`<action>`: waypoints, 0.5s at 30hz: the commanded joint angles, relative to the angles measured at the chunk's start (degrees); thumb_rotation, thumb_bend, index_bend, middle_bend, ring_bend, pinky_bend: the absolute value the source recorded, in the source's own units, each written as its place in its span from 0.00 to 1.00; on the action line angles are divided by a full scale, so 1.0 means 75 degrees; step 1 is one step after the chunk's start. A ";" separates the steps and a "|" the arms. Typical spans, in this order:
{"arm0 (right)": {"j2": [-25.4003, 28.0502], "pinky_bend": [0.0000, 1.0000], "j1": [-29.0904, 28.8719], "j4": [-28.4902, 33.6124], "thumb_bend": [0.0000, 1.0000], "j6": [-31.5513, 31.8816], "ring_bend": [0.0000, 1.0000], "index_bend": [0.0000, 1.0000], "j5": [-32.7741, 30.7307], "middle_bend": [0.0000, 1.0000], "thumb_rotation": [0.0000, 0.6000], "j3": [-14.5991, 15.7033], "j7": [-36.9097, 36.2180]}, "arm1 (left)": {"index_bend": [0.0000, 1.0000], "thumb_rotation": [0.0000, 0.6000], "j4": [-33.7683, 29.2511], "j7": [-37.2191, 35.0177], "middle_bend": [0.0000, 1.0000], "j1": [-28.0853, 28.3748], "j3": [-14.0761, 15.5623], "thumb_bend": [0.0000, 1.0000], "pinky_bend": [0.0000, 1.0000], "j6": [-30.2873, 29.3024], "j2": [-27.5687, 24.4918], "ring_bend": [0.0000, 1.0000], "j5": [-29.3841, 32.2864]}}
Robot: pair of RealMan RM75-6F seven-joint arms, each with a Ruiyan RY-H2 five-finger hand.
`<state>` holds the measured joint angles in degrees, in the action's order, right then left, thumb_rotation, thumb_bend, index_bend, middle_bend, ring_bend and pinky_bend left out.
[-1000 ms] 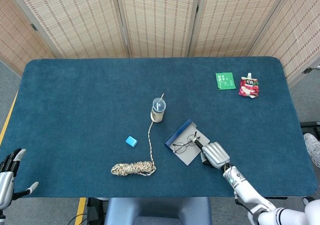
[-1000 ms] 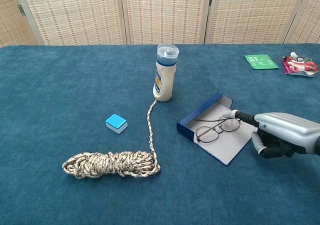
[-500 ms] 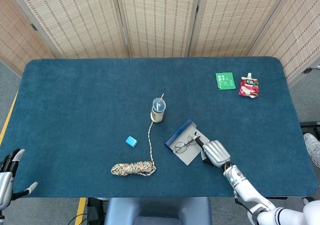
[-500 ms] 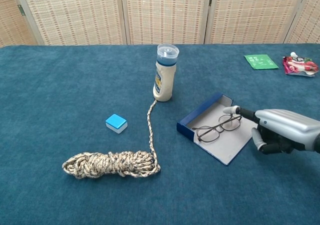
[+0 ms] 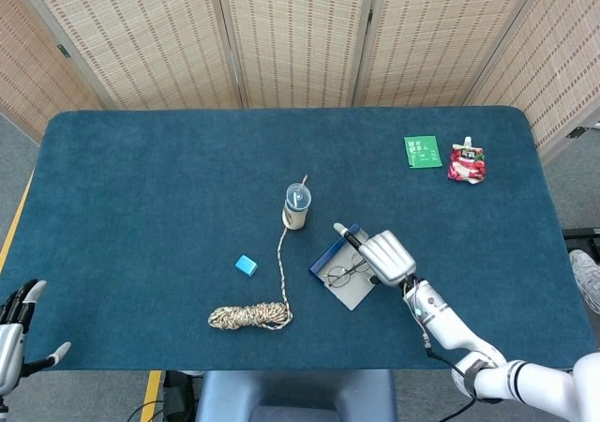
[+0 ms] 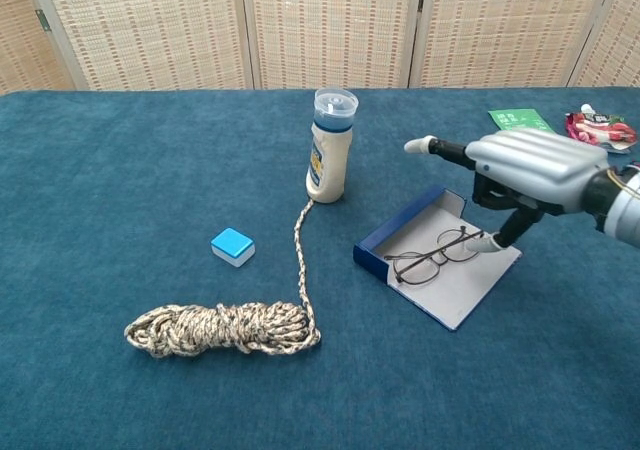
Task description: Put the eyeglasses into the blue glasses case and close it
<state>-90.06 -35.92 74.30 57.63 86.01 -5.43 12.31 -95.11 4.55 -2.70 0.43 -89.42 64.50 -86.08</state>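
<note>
Chest view shows the eyeglasses (image 6: 435, 255) lying inside the open blue glasses case (image 6: 432, 256), lenses toward the raised blue wall, temples folded across the lenses. I judge them light, thin-framed and fragile: the wire rim would bend under a hard squeeze, and the lenses are slippery and should not be pressed. I would take hold at the bridge or near a temple hinge, not at a lens.

The case lies flat on the table (image 6: 120, 390), just right of the bottle (image 6: 331, 146). I judge it stiff but light, likely to slide on the cloth when pushed; the flap edge nearest me is the place to lift for closing.

My right hand (image 6: 525, 170) hovers over the far right part of the case, grasping nothing: one finger points out toward the bottle, another reaches down with its tip at or just above the right temple; contact cannot be confirmed. Head view shows my left hand (image 5: 13, 333) at the table's near left corner, fingers spread, released.
</note>
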 commanded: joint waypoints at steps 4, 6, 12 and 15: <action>-0.0487 1.00 -0.0307 -0.0480 0.12 -0.0250 1.00 0.02 -0.0127 1.00 1.00 -0.0099 0.0264 | 0.07 1.00 0.0061 -0.0052 0.09 -0.0036 0.0018 0.19 0.23 0.0002 0.0029 0.12 0.0038; -0.0670 1.00 -0.0385 -0.0728 0.12 -0.0232 1.00 0.04 -0.0036 1.00 1.00 -0.0068 0.0196 | 0.07 1.00 0.0071 -0.0053 0.09 -0.0037 0.0020 0.20 0.23 0.0008 0.0038 0.12 0.0038; -0.1031 1.00 -0.0619 -0.1396 0.12 -0.0312 1.00 0.07 0.0197 1.00 1.00 0.0063 0.0066 | 0.07 1.00 0.0104 -0.0080 0.09 -0.0046 0.0006 0.20 0.23 0.0036 0.0020 0.12 0.0102; -0.1245 1.00 -0.0769 -0.1837 0.12 -0.0254 1.00 0.09 0.0407 1.00 1.00 0.0124 0.0038 | 0.07 1.00 0.0093 -0.0076 0.09 -0.0047 0.0016 0.19 0.23 0.0053 0.0019 0.12 0.0100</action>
<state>-98.26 -40.81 62.31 55.52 87.92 -4.93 12.86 -94.42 3.98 -3.05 0.54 -89.00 64.65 -85.31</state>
